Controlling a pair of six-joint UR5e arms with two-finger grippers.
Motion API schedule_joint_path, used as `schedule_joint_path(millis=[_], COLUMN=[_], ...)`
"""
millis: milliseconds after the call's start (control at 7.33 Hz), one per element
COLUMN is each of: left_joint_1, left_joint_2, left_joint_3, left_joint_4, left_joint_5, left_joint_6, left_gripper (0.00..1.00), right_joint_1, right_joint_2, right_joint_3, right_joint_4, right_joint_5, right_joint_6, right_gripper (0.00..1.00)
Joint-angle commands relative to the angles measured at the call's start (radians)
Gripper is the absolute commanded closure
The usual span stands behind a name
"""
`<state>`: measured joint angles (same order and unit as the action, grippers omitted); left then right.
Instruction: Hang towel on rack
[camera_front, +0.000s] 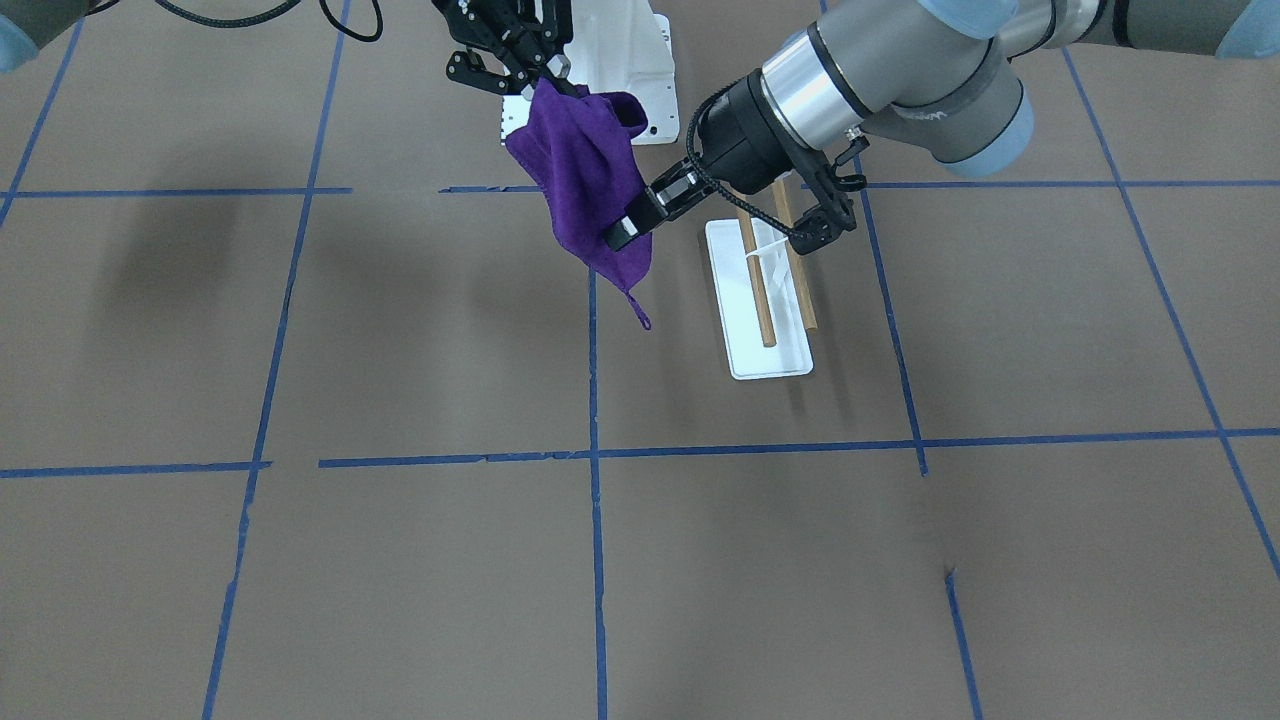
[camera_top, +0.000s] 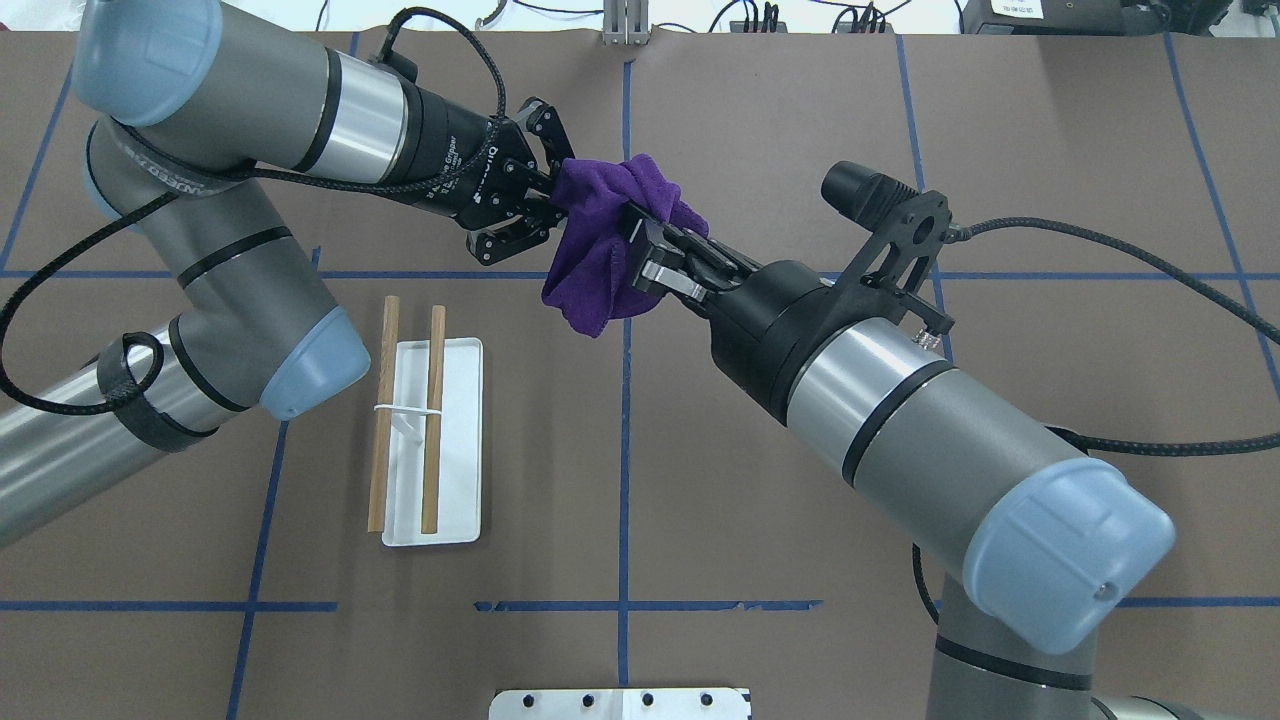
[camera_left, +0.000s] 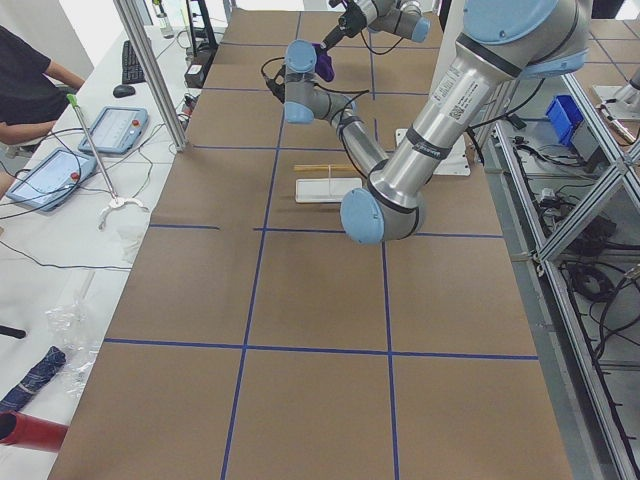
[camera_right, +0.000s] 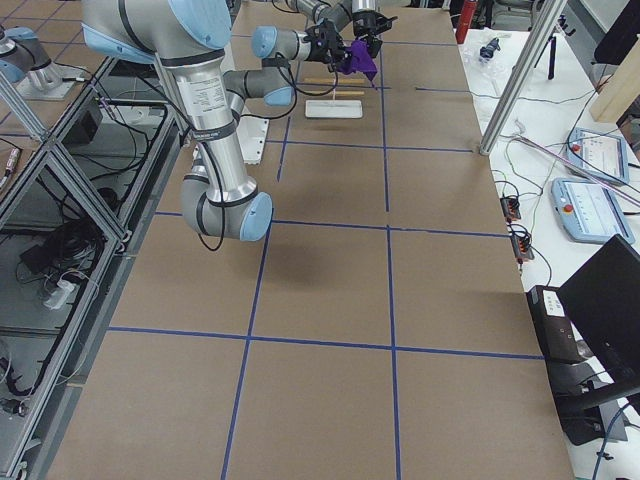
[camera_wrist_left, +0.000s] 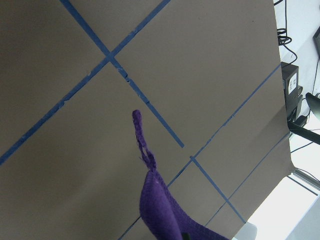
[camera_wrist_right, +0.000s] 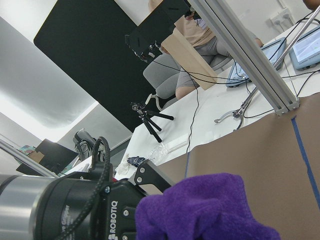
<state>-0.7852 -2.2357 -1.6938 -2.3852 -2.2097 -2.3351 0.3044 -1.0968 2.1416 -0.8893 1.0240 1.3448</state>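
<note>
Towel (camera_top: 600, 200) hangs midair, left hand (camera_top: 552, 203) and right hand (camera_top: 638, 243) each pinching it.

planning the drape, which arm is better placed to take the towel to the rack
Left, probably. The left end effector and right end effector both grip the towel, but the rack lies on the robot's left; the right would reach across.

"ROBOTIQ" on left end effector (camera_top: 553, 204)
</note>
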Motion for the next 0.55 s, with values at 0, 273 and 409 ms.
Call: schedule_joint_path(millis=[0,273,409], left_joint_1=[0.0,0.0,-0.003], left_joint_2=[0.002,0.001,0.002], left_joint_3=[-0.007,-0.009,-0.016], left_joint_4=[0.001,0.003,0.003], left_joint_5=[-0.001,-0.001,0.001], left_joint_6=[0.0,-0.001,-0.007], left_gripper=[1.0,1.0,1.0], right_joint_1=[-0.019,-0.048,-0.059], right_joint_2=[0.009,0.009,0.006], right_joint_3=[0.003,0.003,0.012], right_joint_4=[0.003,0.003,0.003], right_joint_5=[-0.01,-0.047,-0.041], right_joint_6=[0.01,0.005,-0.001], right_gripper=[0.01,0.0,0.0])
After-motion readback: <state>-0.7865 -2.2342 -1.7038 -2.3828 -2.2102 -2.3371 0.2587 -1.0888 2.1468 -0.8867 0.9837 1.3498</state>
